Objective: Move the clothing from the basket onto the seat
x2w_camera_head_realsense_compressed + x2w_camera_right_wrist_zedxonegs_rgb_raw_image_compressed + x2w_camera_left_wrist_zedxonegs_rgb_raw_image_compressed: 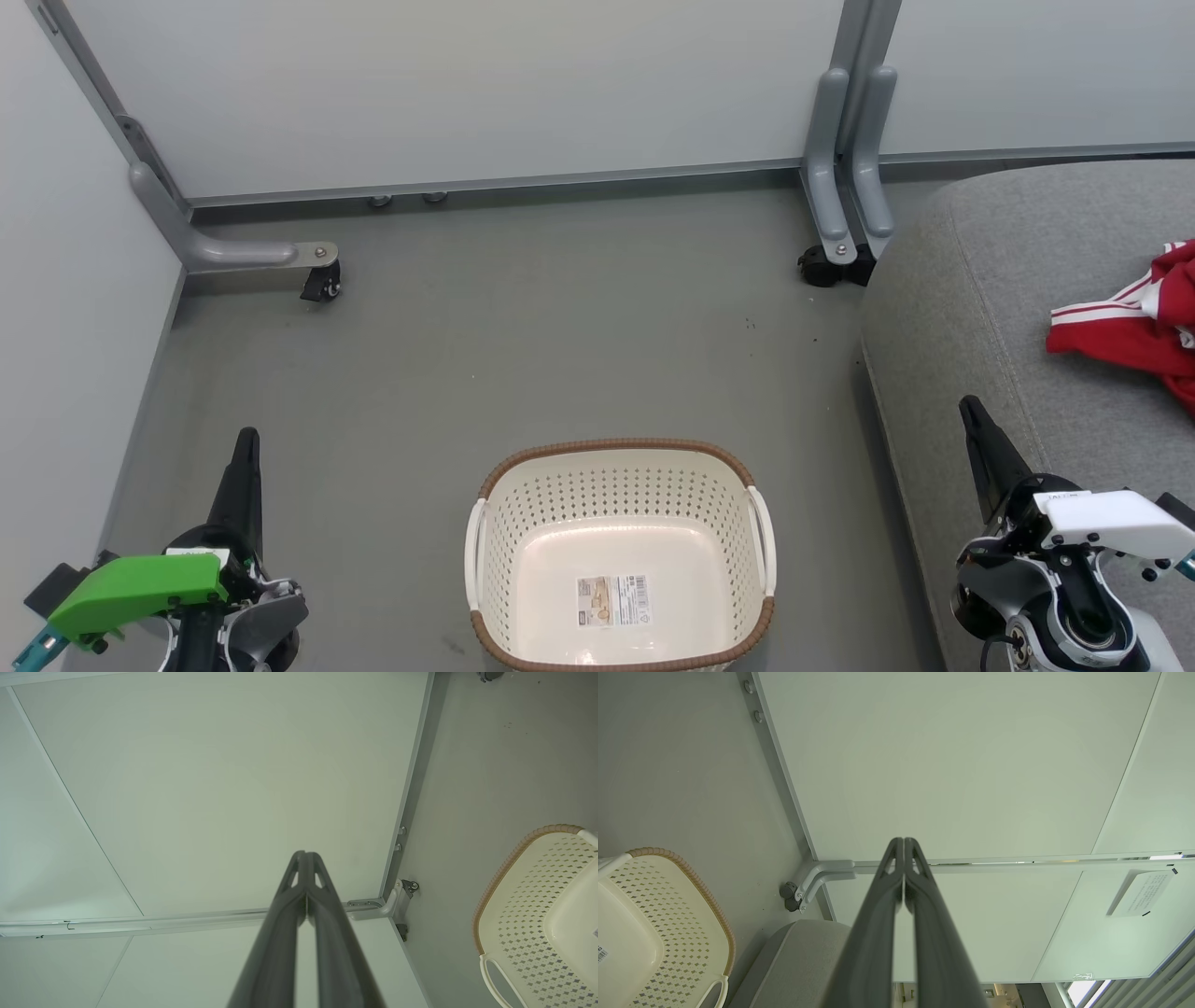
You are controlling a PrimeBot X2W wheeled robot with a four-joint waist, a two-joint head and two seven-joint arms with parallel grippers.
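At the lower left, the left hand (245, 448) hangs over the grey floor (448, 355), its two long dark fingers pressed together and holding nothing. In the middle, the cream-white perforated plastic basket with brown woven-look rim (616, 444) stands on the floor, empty down to its label sticker (611, 600). Further right, the right hand (976, 420), also closed and empty, hangs by the edge of the large grey woven-fabric seat (980, 299). The red clothing with white stripes (1130, 327) lies crumpled there, apart from the hand. I judge the task is done, so both arms have no reason to hold anything.

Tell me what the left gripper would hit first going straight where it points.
Probably the white partition panel; the shut left gripper aims at it with nothing between, though depth is unclear.
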